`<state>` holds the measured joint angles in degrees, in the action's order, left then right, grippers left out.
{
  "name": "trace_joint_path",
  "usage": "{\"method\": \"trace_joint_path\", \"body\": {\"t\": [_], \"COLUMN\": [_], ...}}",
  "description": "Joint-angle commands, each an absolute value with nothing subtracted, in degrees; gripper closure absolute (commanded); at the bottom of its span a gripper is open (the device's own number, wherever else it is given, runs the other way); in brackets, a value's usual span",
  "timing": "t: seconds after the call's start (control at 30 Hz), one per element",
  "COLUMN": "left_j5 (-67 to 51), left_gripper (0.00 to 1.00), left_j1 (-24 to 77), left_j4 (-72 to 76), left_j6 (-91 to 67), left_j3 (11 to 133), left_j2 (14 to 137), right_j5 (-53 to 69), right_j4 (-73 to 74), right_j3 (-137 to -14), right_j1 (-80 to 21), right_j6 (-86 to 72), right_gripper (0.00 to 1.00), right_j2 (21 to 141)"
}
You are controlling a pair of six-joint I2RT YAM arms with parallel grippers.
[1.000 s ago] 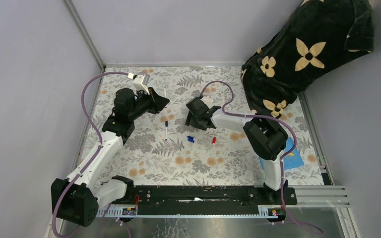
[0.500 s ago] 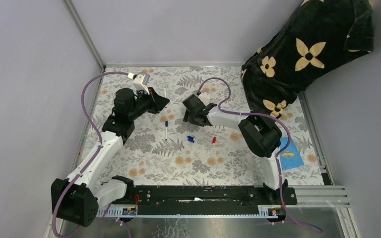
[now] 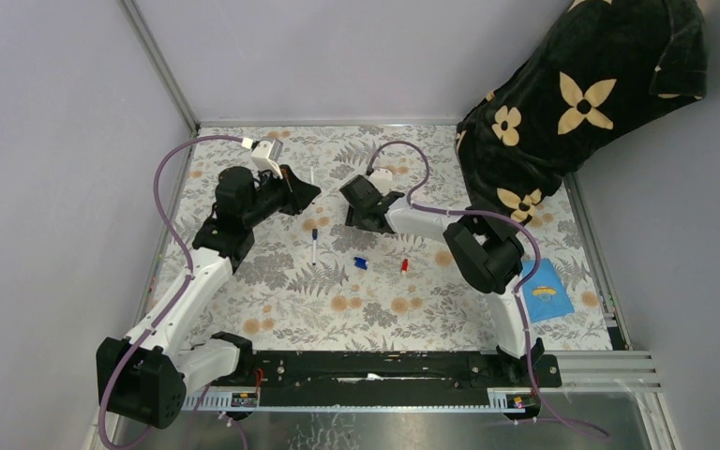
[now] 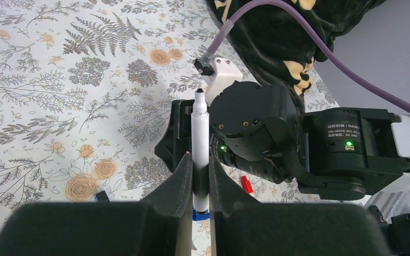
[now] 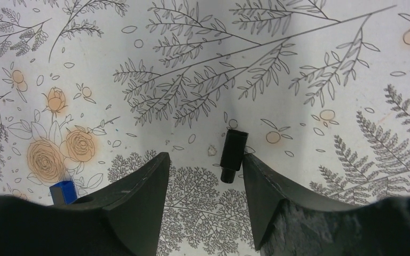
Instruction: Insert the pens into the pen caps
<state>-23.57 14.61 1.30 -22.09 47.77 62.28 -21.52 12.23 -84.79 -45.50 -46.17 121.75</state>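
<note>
- Left gripper (image 4: 197, 170): the matt black fingers are clenched on a slim, smooth white-barrelled marker pen (image 4: 199, 144). The left wrist view shows its dark tip pointing away, toward the right arm's black housing. From overhead the pen is only a thin white sliver beyond the fingers.
- Second white pen (image 3: 314, 246): it lies flat on the floral table cover (image 3: 272, 309), on the near side of the left gripper, with blue at its far end. Only the overhead view shows it plainly.
- Right gripper (image 5: 204, 156): the jaws are released, and the wedge-shaped black fingers stand spread just above the cover.
- Short cylindrical black plastic cap (image 5: 231, 148): it lies on the cover between those fingers, nearer the one on the right of the wrist view. From overhead the gripper hides it.
- Small blue plastic cap (image 3: 360, 263) and small red plastic cap (image 3: 404, 266): they lie apart on the cover, on the near side of the right gripper.
- The table cover is a white sheet printed with grey ferns and orange roses.
- Blue cloth (image 3: 546, 292): it lies flat beside the right arm.
- Black plush fabric with cream flowers (image 3: 600, 84): it is heaped at the far right corner.
</note>
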Motion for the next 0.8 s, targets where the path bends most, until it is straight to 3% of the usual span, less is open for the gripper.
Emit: {"method": "trace_joint_path", "body": {"t": [0.0, 0.77], "left_j5": [-24.28, -24.16], "left_gripper": [1.0, 1.0], "left_j1": [14.32, 14.25], "left_j4": [2.11, 2.12], "left_j6": [-21.26, -21.36], "left_j3": [49.4, 49.39], "left_j2": [61.35, 61.33], "right_j5": [-21.94, -26.46], "right_j4": [15.85, 27.08], "right_j3": [-88.22, -97.3], "right_j1": [-45.54, -45.24], "right_j6": [-42.5, -30.33], "right_gripper": [0.42, 0.6], "right_j2": [125.0, 130.57]}}
